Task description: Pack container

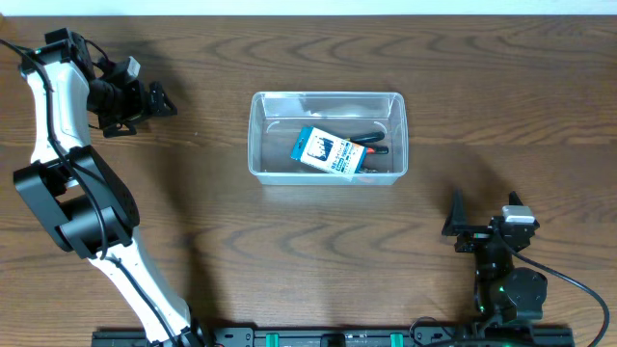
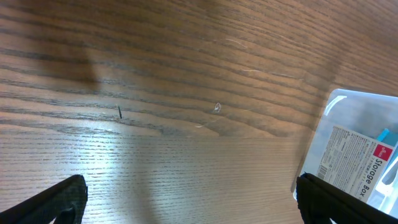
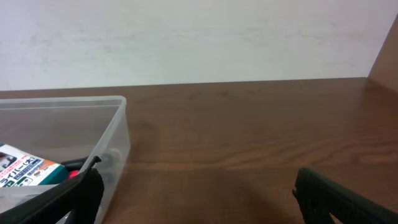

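Note:
The clear plastic container [image 1: 256, 135] sits in the middle of the table. Inside it lie a blue-and-white printed box [image 1: 330, 152] and a red-and-black handled tool [image 1: 374, 146]. My left gripper [image 1: 166, 101] hovers open at the far left, well apart from the container, with nothing between its fingers. The left wrist view shows bare wood between the fingertips [image 2: 65, 199], with the container's corner [image 2: 348, 106] at the right. My right gripper [image 1: 482, 217] stands open near the front right. Seen from the right wrist, the container wall [image 3: 115, 134] is at left, with the box [image 3: 25, 171] inside.
Brown wooden table [image 1: 193, 222] all round. A pale wall [image 3: 199, 37] rises behind the table's far edge. The arms' bases and a black rail [image 1: 328, 337] run along the front edge.

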Tool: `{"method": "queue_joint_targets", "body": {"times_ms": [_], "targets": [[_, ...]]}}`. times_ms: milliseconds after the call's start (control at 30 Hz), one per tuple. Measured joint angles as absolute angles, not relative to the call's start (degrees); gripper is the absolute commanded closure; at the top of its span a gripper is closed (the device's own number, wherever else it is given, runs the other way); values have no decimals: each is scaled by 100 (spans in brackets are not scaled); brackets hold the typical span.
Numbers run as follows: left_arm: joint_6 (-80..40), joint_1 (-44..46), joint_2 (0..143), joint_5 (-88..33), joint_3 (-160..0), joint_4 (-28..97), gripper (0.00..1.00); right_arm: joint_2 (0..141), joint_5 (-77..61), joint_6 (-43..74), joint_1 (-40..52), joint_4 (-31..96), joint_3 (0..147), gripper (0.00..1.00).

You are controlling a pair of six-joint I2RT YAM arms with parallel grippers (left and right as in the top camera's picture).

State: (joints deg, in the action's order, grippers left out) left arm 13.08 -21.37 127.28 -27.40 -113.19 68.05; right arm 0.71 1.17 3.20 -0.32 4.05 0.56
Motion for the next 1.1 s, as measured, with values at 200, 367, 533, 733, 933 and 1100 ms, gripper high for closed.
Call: {"method": "queue_joint_targets", "body": {"times_ms": [200, 367, 533, 733, 933, 1100], "targets": [[1310, -2132, 12643, -2740, -11319, 6805, 2, 71, 117, 320, -32, 405, 56, 1], [1308, -2067, 12130, -2738, -11319, 6805, 2, 71, 117, 320, -32, 405, 56, 1], [1310, -1796, 11310, -2716, -11319, 6805, 2, 71, 117, 320, -32, 405, 56, 1], [1308, -1081, 10160, -2698, -11316, 6803, 2, 71, 117, 320, -32, 405, 56, 1], [1310, -34, 9091, -2703, -11299, 6805, 2, 71, 117, 320, -32, 405, 56, 1], [1310, 762, 8372, -2703, -11006, 6796, 2, 71, 117, 320, -32, 405, 56, 1]]}}
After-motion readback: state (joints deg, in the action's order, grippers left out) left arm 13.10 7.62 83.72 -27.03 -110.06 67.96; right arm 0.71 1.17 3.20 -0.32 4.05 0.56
